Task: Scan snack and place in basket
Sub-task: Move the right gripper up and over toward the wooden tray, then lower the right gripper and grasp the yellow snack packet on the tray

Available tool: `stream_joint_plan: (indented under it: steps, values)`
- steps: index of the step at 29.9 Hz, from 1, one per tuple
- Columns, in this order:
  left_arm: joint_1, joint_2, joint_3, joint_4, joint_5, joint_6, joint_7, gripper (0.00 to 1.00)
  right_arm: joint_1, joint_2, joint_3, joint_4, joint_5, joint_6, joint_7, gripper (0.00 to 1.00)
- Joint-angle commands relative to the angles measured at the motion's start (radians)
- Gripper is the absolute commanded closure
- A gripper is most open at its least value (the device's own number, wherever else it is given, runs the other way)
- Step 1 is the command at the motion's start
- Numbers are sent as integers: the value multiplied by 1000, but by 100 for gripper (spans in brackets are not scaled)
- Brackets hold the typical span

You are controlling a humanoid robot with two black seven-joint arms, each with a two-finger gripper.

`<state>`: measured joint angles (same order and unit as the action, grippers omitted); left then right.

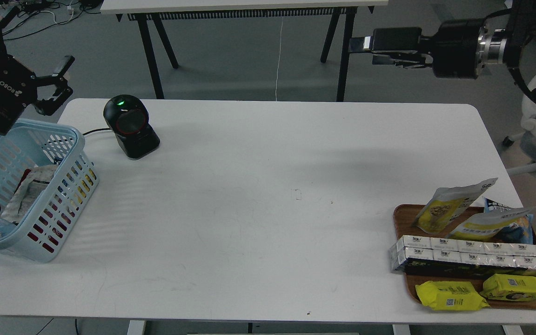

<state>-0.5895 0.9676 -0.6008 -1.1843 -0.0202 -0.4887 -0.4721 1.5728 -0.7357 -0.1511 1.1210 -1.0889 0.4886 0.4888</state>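
The snack [452,204], a small pouch with a silver-grey top and a yellow lower part, leans at the back of a brown tray [400,218] at the table's right front. The light blue basket [75,135] stands at the left edge and holds some packets. My left gripper [26,49] is open and empty, in the air just behind the basket. My right gripper [363,44] hangs high beyond the table's far edge, pointing left and seen side-on. Its fingers overlap. It is far from the snack.
A black barcode scanner [130,125] with a green light stands at the back left, next to the basket. The tray also holds a second silver-yellow pouch, a blue bag [496,223], a row of white cartons [477,253] and two flat yellow packs [449,295]. A second table stands behind.
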Motion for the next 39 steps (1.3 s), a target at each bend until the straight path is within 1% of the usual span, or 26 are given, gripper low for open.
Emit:
stream_joint_plan:
  steps: [1, 4, 6, 10, 14, 17, 22, 25, 28, 32, 39]
  values:
    - [-1, -3, -2, 2, 0, 0, 1, 0, 114, -27, -131, 80, -146, 0, 0, 1]
    - [-1, -4, -4, 3, 0, 0, 0, 0, 190, -63, -212, 153, -235, 0, 0, 1]
    - [-1, -6, -4, 5, 0, 0, 0, 0, 222, -76, -246, 184, -352, 0, 0, 1]
    - [-1, -12, -4, 6, 0, 0, 0, 0, 230, -108, -258, 192, -641, 0, 0, 1]
    - [-1, -20, -4, 8, 0, 0, 0, 0, 223, -154, -260, 203, -793, 0, 0, 2]
    - [-1, -26, -4, 8, 0, 0, 1, 0, 223, -212, -260, 246, -855, 0, 0, 1]
    - [-1, -41, -4, 8, 2, 0, 1, 0, 217, -309, -263, 361, -963, 0, 0, 1]
    - [-1, -43, -2, 8, 2, 0, 1, 0, 197, -358, -265, 427, -987, 0, 0, 1]
    - [-1, -43, -2, 8, 0, 0, 1, 0, 179, -404, -265, 462, -1005, 0, 0, 1]
    - [-1, -44, -2, 9, 2, 0, 3, 0, 167, -427, -263, 465, -1080, 0, 0, 1]
    - [0, -58, 0, 9, 2, 0, 3, 0, 145, -436, -262, 468, -1093, 0, 0, 1]
